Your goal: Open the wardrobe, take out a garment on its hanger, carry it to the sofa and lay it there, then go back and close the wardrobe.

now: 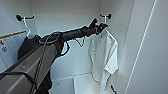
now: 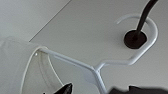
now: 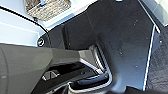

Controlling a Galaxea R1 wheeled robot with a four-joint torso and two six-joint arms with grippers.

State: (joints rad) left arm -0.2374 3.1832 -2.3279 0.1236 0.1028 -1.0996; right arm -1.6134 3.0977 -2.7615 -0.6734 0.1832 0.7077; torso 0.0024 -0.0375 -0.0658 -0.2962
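Observation:
The wardrobe (image 1: 62,15) stands open, and its white inner walls face me. The garment (image 1: 105,55), a white T-shirt, hangs at the right on the hanger (image 1: 106,19), whose curved top loops over a black hook (image 1: 105,16). My left arm reaches in from the left. My left gripper (image 1: 98,25) is open at the hanger's neck, just below the hook. In the left wrist view the hanger (image 2: 120,61) rests on the black hook (image 2: 135,38), the garment (image 2: 12,62) drapes from one arm, and dark fingertips (image 2: 65,88) sit on either side of the neck.
A black T-shirt (image 1: 27,47) hangs on its own white hanger (image 1: 26,26) at the left wall. The open white door (image 1: 152,50) stands at the right. A white shelf (image 1: 82,83) lies low inside. The right wrist view shows a wicker basket (image 3: 47,8) and dark floor (image 3: 125,30).

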